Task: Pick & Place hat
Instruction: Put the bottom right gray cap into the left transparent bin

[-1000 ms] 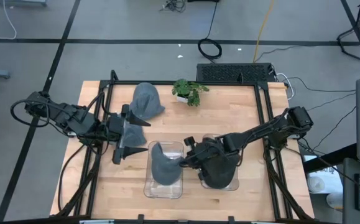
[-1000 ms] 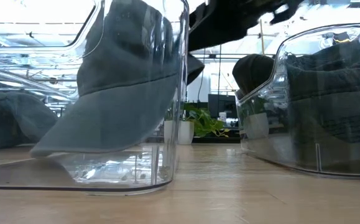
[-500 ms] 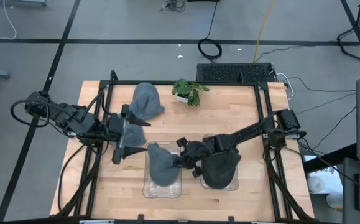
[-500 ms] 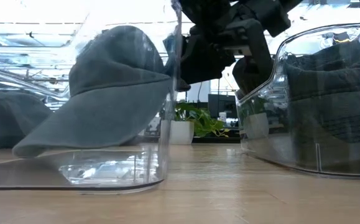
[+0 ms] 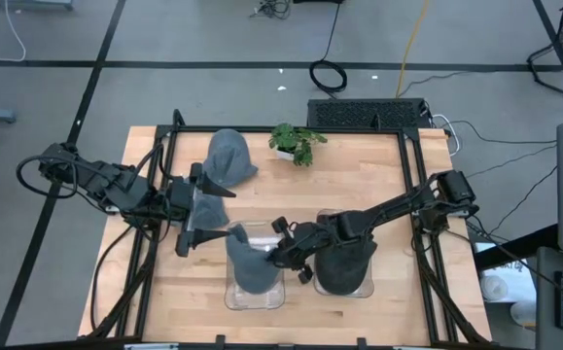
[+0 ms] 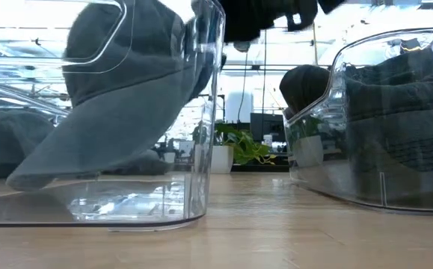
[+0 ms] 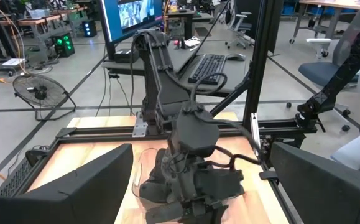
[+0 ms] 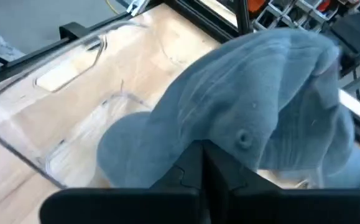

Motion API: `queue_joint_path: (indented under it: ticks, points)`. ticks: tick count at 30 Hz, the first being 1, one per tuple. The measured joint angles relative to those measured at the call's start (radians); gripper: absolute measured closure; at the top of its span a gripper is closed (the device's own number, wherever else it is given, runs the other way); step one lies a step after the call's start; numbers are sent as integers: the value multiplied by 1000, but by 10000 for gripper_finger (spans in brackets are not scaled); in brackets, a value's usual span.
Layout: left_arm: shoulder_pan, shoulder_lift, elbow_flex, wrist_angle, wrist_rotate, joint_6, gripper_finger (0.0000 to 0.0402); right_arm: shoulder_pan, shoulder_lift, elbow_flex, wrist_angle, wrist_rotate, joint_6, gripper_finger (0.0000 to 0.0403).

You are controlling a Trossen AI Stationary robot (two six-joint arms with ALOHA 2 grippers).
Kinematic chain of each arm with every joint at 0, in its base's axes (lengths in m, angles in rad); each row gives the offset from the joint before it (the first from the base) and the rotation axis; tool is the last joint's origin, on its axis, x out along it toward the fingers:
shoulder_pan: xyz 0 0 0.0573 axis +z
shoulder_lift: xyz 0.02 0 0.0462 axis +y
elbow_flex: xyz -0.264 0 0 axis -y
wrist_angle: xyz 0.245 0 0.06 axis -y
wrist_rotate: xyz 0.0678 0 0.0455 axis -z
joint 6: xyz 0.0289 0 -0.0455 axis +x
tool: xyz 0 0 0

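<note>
Left gripper (image 5: 203, 222) parked at counter (image 5: 359, 165) left side, jaws wide, holding nothing, unmoved. Spare grey hat (image 5: 228, 158) sits behind it near plant (image 5: 294, 142). Centre: grey hat (image 5: 247, 262) now lifting out of clear bin (image 5: 255, 295), dragged leftward, brim hanging down over bin's inside. Right gripper (image 5: 276, 255) clamped on hat's crown, jaws pinched tight. Right bin (image 5: 363, 288) holds dark hat (image 5: 344, 262). Judgement: pick done, transfer under way.
</note>
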Motion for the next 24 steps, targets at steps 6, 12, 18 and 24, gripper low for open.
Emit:
queue_joint_path:
  ticks: [6,12,18,24]
  points:
    - [0,0,0,0,0,0,9,-28,44,84,-40,-1,-35,403]
    - [0,0,0,0,0,0,9,-97,135,99,-15,-10,-63,403]
    - [0,0,0,0,0,0,9,-135,220,103,-10,-56,-51,403]
    - [0,0,0,4,0,0,9,-118,219,104,-18,-44,-26,403]
